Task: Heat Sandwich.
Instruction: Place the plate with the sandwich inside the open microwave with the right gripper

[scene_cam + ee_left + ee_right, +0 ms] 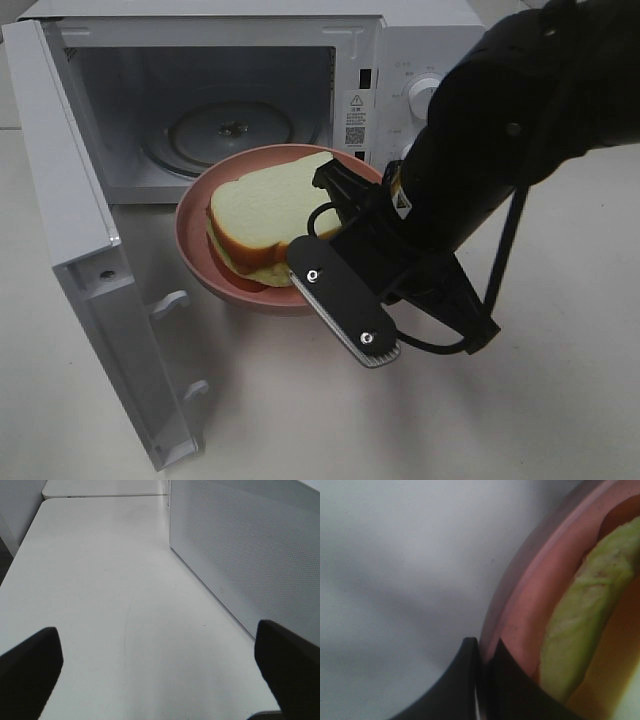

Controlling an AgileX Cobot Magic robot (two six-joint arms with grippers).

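The sandwich (pixel 265 212), white bread with tan crust and pale green filling, lies on a round pink plate (pixel 195 250) just in front of the open microwave (pixel 420 50). My right gripper (pixel 300 262) is shut on the plate's near right rim. In the right wrist view its fingertips (pixel 470 680) pinch the pink rim (pixel 530 605), with the green filling (pixel 580 620) beside them. My left gripper (pixel 160 675) stands open over bare table beside the microwave's perforated side wall (pixel 250 545). It holds nothing and is out of the exterior high view.
The microwave door (pixel 80 250) swings out wide on the left, its edge reaching toward the table front. The glass turntable (pixel 230 125) lies bare inside the cavity. The right arm's black bulk (pixel 500 130) covers the lower part of the control panel. The white table (pixel 300 420) spreads in front.
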